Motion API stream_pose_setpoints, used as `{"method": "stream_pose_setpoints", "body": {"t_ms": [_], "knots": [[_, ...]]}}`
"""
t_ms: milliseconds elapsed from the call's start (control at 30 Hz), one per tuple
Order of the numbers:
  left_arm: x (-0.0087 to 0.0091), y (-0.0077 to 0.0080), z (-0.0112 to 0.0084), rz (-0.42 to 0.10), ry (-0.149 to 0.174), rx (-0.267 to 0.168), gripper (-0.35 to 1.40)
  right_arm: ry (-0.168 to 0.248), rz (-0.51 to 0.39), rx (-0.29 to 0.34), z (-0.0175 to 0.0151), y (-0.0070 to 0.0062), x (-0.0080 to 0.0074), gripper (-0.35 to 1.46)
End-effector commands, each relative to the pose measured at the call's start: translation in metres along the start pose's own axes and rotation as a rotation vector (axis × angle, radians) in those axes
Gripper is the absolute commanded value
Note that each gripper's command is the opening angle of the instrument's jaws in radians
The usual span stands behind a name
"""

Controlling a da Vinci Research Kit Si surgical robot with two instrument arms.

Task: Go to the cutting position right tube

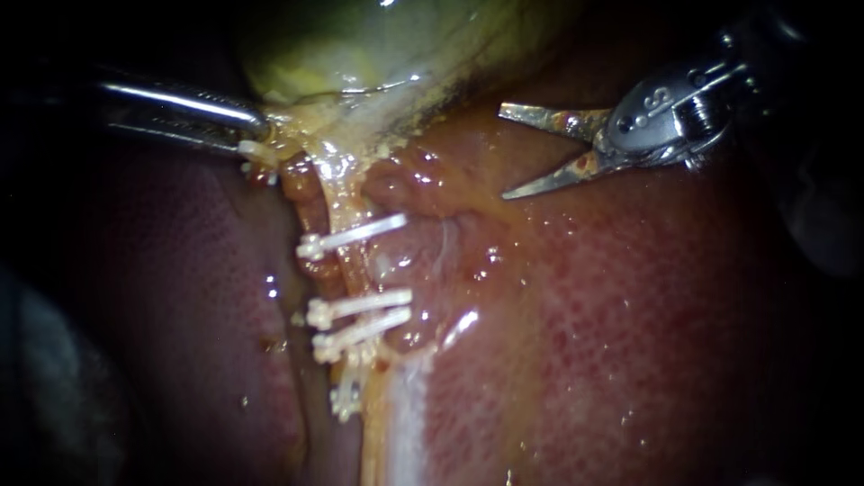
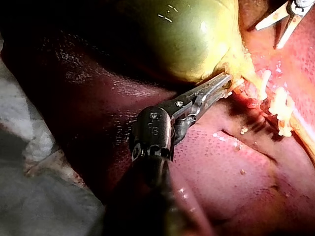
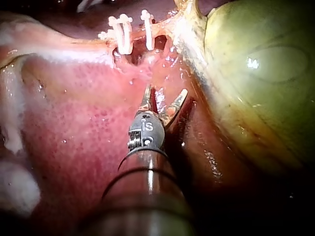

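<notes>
Below the gallbladder ran the right tube, pale yellow and glistening, crossed by white clips. The right instrument held its blades wide open, well apart from that tube. The left instrument had its jaws clamped on the gallbladder's neck.

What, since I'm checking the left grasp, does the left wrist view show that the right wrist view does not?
Only left wrist: the left instrument, jaws shut on yellow tissue beside the gallbladder, and pale cloth. Only right wrist: the right instrument's shaft and wrist. Both: gallbladder, liver, white clips, the right instrument's open blades.
</notes>
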State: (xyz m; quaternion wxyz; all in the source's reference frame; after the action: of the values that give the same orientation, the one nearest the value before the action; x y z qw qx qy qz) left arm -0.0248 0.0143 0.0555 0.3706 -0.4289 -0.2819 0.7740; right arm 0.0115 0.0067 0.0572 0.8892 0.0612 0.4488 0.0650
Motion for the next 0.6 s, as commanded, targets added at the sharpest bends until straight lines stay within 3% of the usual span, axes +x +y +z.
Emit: {"method": "stream_pose_setpoints", "body": {"t_ms": [33,333,600], "knots": [[0.0000,0.0000,0.0001,0.001,0.001,0.001,-0.35,0.013,0.029,0.016,0.0002,-0.0005,0.0002,1.43],[0.0000,0.0000,0.0001,0.001,0.001,0.001,-0.35,0.009,0.294,0.200,0.0021,-0.0057,0.0015,1.37],[0.0000,0.0002,0.0001,0.000,0.001,0.002,-0.35,0.001,0.403,0.309,0.0042,-0.0080,0.0008,1.30]]}}
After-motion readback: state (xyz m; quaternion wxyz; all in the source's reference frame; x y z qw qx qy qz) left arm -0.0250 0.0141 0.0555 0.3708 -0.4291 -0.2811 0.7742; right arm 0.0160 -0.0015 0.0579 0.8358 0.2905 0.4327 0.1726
